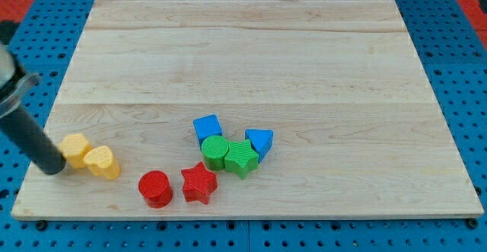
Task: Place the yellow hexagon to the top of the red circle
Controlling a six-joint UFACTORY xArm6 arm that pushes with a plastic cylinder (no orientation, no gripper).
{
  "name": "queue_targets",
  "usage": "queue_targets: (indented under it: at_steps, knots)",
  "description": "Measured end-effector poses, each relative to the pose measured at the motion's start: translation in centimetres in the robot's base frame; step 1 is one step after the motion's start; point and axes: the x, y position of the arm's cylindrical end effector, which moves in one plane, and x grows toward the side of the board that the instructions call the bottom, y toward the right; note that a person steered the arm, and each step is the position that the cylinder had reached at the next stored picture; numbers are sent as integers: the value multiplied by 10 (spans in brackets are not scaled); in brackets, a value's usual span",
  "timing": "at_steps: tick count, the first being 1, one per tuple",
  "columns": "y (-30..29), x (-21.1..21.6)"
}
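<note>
Your yellow hexagon (75, 149) sits near the board's left edge, low down, not far from the bottom-left corner. My tip (53, 168) rests against its left side, or so close that no gap shows, slightly toward the view's bottom. The arm ends in a bare rod with nothing to clasp or release, so it holds nothing and can only push.

The hexagon therefore lies to the view's right of my tip and a touch higher. Its right side touches the yellow heart (103, 162), and the red circle (155, 188) stands further right again, close to the bottom edge. In my judgement, a straight push from here would drive the hexagon into the heart and take both along toward the circle, not above it. You would probably want the tip brought more beneath the hexagon first, so the push carries it up and rightward, clear of the heart.

Just right of the circle lies a red star (199, 183). Above that is a cluster: a blue cube (207, 128), a green cylinder (215, 151), a green star (241, 158) and a blue triangle (259, 141).

The wooden board (243, 54) and the blocks carry no readable writing or brand.
</note>
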Motion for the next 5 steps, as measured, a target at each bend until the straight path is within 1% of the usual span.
queue_targets:
  at_steps: [1,2,3,4,5]
  knots:
    - [14,-26]
    - [14,-26]
    - [27,-32]
    - [4,-36]
    - [40,-38]
